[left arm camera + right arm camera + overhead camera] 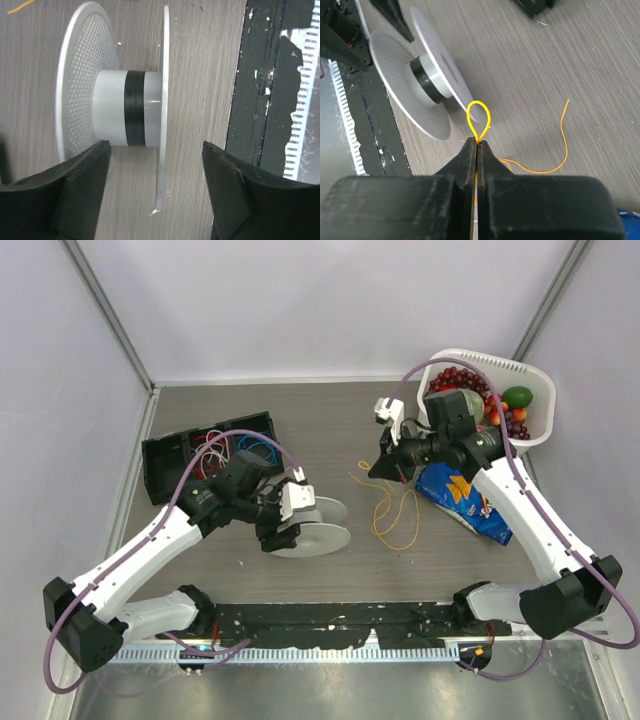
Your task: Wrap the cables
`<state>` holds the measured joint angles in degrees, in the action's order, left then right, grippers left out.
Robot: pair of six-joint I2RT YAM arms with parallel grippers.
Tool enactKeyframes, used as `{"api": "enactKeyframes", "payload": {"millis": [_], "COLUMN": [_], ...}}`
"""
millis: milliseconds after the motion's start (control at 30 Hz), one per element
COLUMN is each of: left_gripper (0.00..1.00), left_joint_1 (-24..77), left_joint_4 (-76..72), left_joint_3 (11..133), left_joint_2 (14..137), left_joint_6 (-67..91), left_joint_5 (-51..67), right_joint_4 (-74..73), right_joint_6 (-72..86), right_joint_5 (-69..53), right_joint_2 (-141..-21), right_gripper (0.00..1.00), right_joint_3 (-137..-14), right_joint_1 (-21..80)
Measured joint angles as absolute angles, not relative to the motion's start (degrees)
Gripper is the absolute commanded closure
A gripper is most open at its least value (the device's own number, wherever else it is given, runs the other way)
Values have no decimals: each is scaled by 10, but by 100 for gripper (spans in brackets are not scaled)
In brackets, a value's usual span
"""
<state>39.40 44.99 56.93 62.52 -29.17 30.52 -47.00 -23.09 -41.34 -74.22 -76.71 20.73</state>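
The yellow-orange cable point(396, 516) lies in loose loops on the table right of centre. My right gripper point(384, 468) is shut on a bend of it, held above the table. In the right wrist view a small loop of the cable point(479, 116) sticks out past the shut gripper point(478, 143), and the rest trails off to the right. The white plastic spool point(325, 538) lies left of the cable, its core bare with a black band point(134, 107). My left gripper point(155, 150) is open, one thin flange point(164, 90) standing between its fingers without being gripped.
A black box point(165, 465) holding blue and white-and-red wire coils sits at the back left. A white basket point(540, 390) of fruit stands at the back right, with a blue snack bag point(465, 502) in front of it. A black strip point(330, 625) runs along the near edge.
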Motion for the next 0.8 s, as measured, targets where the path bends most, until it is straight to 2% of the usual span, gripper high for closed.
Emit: {"api": "enactKeyframes", "payload": {"millis": [100, 200, 400, 533, 633, 800], "left_gripper": [0, 0, 0, 1, 7, 14], "left_joint_1": [389, 353, 185, 171, 171, 171], "left_joint_4": [489, 498, 480, 400, 357, 321], "left_joint_3": [610, 641, 658, 584, 520, 514], "left_joint_2": [623, 595, 531, 504, 502, 562], "left_joint_6": [-292, -271, -216, -216, -228, -274], "left_joint_5": [302, 321, 378, 425, 448, 508], "right_joint_4": [-470, -470, -467, -465, -462, -440], "right_joint_6": [-252, -267, -279, -295, -303, -299], "right_joint_5": [-415, -413, -409, -396, -385, -362], "right_joint_2": [-736, -738, -750, -767, -789, -826], "right_gripper": [99, 99, 99, 99, 99, 99], "right_joint_3": [-767, -767, -767, -767, -767, -766], "right_joint_1": [236, 257, 328, 381, 412, 439]}}
